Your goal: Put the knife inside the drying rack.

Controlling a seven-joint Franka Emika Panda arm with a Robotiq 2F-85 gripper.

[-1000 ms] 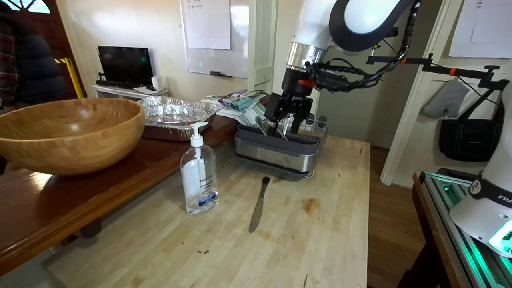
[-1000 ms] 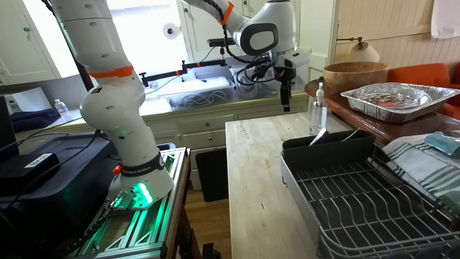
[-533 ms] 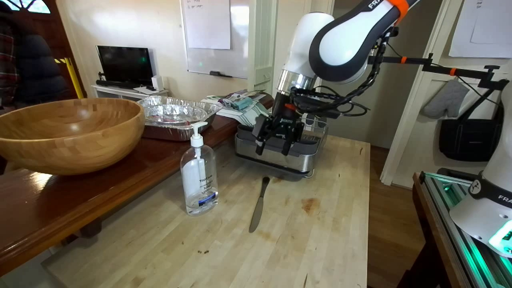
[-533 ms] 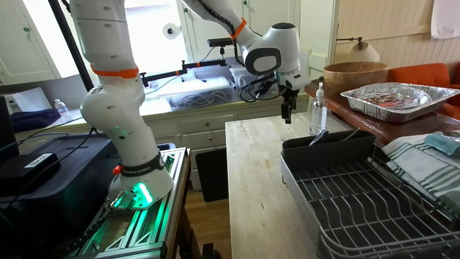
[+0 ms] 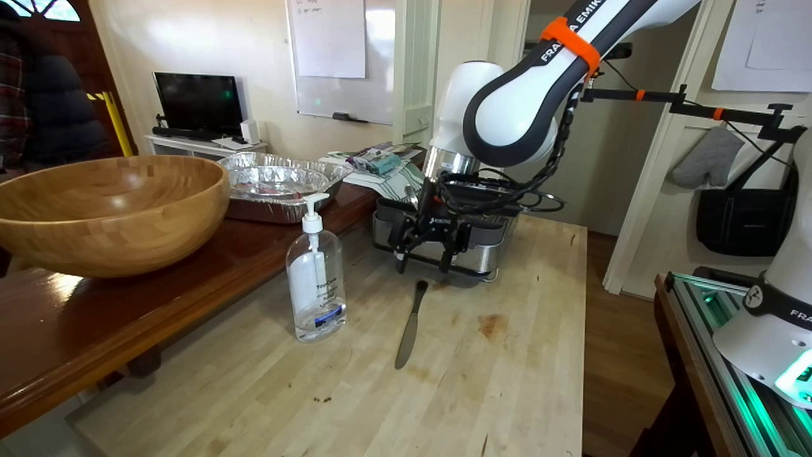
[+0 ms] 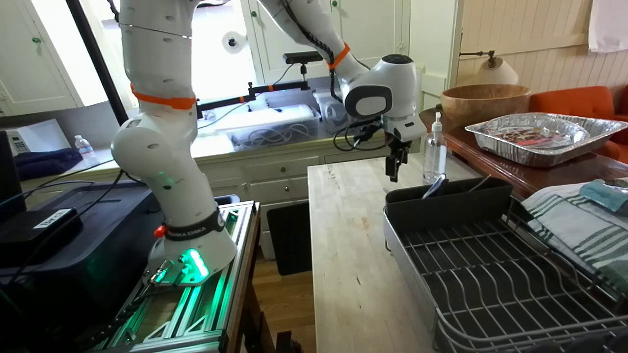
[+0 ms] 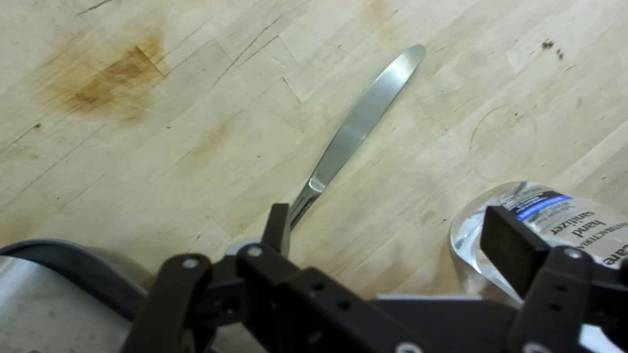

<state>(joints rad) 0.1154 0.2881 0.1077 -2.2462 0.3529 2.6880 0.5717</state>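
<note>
The knife (image 5: 410, 330) lies flat on the wooden table, handle toward the rack. In the wrist view the knife's blade (image 7: 360, 120) points up and right; the handle's end is hidden behind a finger. The drying rack (image 5: 487, 259) stands behind the knife, with a dark cutlery holder at its near side. It fills the lower right of an exterior view (image 6: 409, 268), and its corner shows in the wrist view (image 7: 54, 309). My gripper (image 5: 422, 269) is open and empty, in front of the rack and above the knife's handle; it also shows in the wrist view (image 7: 386, 215).
A clear soap bottle (image 5: 316, 298) stands left of the knife; its base shows near a finger in the wrist view (image 7: 535, 206). Cutlery (image 6: 434, 186) stands in the rack's holder. A wooden bowl (image 5: 114, 216) and foil tray (image 5: 279, 181) sit on the higher brown counter.
My gripper has moved out from above the rack's cutlery holder, lower and toward the knife. It stays open. The knife, rack and bottle have not moved.
</note>
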